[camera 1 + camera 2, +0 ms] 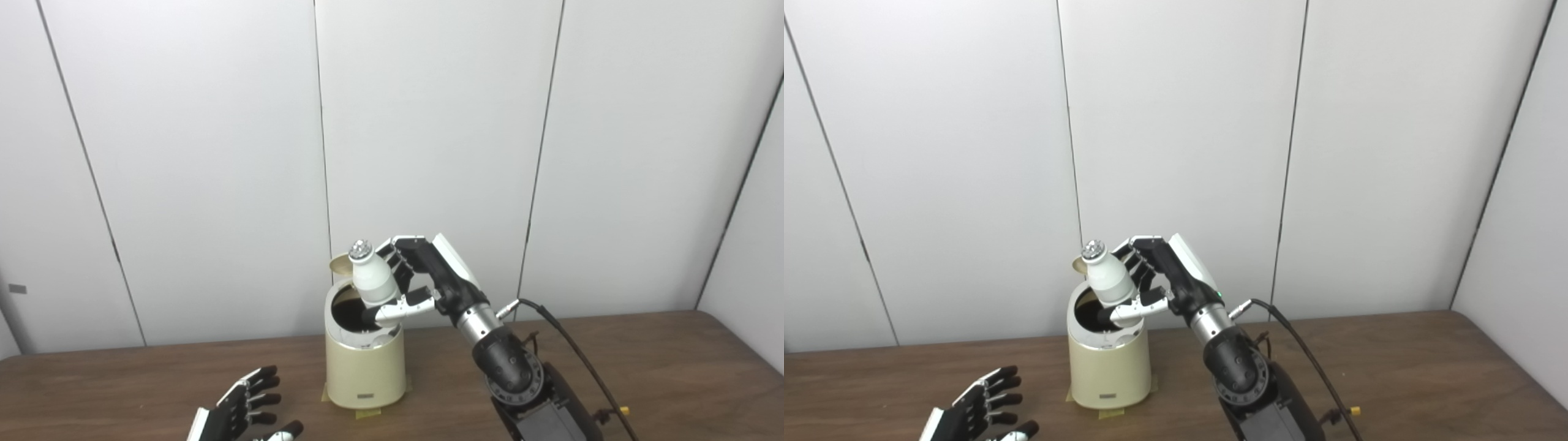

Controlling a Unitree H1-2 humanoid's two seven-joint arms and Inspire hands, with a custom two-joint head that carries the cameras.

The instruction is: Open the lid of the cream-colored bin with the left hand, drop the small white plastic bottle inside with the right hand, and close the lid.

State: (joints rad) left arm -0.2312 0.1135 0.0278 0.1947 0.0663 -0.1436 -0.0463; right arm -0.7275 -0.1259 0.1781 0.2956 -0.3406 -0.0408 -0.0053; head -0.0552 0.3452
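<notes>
The cream-colored bin (pixel 365 367) stands on the brown table with its lid (pixel 340 264) tipped up at the back, showing the dark opening (pixel 350 312). My right hand (pixel 411 278) is shut on the small white plastic bottle (pixel 372 278) with a silver cap and holds it tilted right above the bin's opening. My left hand (pixel 248 410) is open and empty, low at the front left of the table, apart from the bin. The same scene shows in the right eye view, with the bottle (pixel 1108 277) over the bin (pixel 1108 370).
The brown table (pixel 643 367) runs across the bottom, with white wall panels behind. Yellow tape (pixel 367 414) marks the bin's spot. A black cable (pixel 569 349) runs along my right arm.
</notes>
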